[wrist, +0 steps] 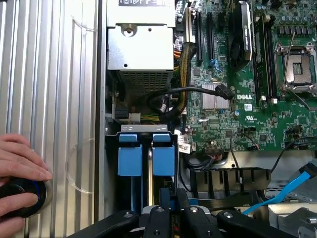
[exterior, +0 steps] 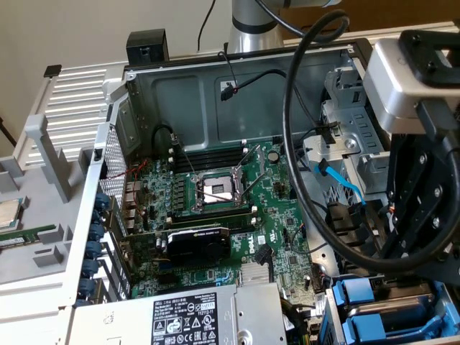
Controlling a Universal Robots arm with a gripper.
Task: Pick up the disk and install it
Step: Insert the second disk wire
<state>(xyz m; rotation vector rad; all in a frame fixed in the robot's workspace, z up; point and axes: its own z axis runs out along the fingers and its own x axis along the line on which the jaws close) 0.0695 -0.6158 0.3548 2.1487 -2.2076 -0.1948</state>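
The pincer [wrist: 173,210] hangs low over the drive bay at the front corner of an open computer case [exterior: 215,72], its black fingers [wrist: 159,218] drawn narrow, almost together, over the blue edge of the disk [wrist: 164,156]. Whether they actually clamp that edge is hard to tell; they sit right at it. The disk stands on edge in the bay, blue carrier frame up, just beside a second blue carrier [wrist: 130,156] in the neighbouring slot, the 2 nearly touching.

Around the bay things are crowded. A thick black cable [exterior: 302,180] loops from the arm across the case opening in the exterior view. A light blue data cable [wrist: 292,191] runs close by the bay, and a black power lead [wrist: 198,91] crosses the green motherboard [wrist: 247,114]. The grey power supply [wrist: 141,49] lies just beyond the bay. The empty processor socket [exterior: 215,190] and a black graphics card [exterior: 198,244] lie further in.

A person's hand [wrist: 20,173] rests on a round black knob [wrist: 22,198] on the ribbed metal desk [wrist: 49,74] beside the case.
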